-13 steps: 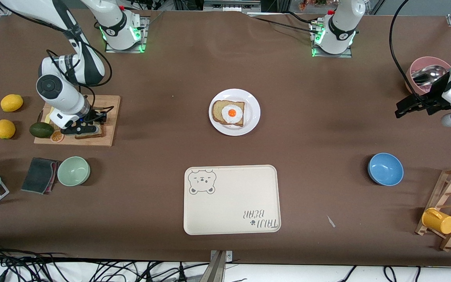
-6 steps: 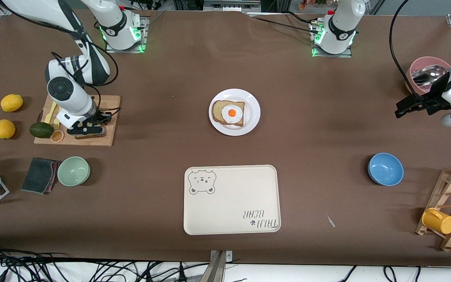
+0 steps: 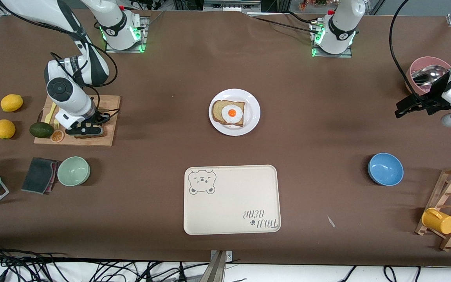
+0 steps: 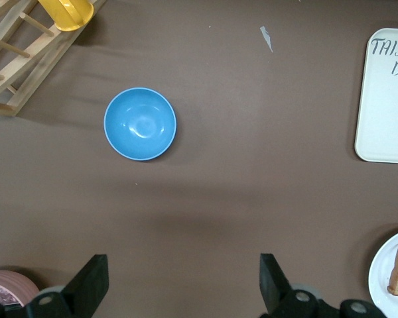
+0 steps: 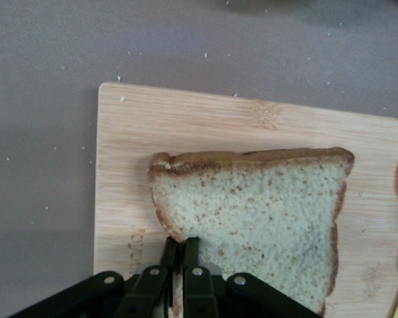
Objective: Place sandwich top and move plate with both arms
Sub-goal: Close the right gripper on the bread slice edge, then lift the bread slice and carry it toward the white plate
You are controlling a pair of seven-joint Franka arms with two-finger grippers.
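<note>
Speckled sandwich top (image 5: 252,205) on the cutting board (image 5: 186,119) is now pinched by the just-closed right end effector (image 5: 179,265), ready to lift; left end effector (image 4: 179,285) waits open.

tan speckled sandwich top (image 5: 265,212) (brown crust), white plate (image 3: 252,117), blue bowl (image 4: 140,124).

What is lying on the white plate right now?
On the plate lies a bread slice with a fried egg on top. The egg covers the slice's middle, so nothing between them can be seen.
</note>
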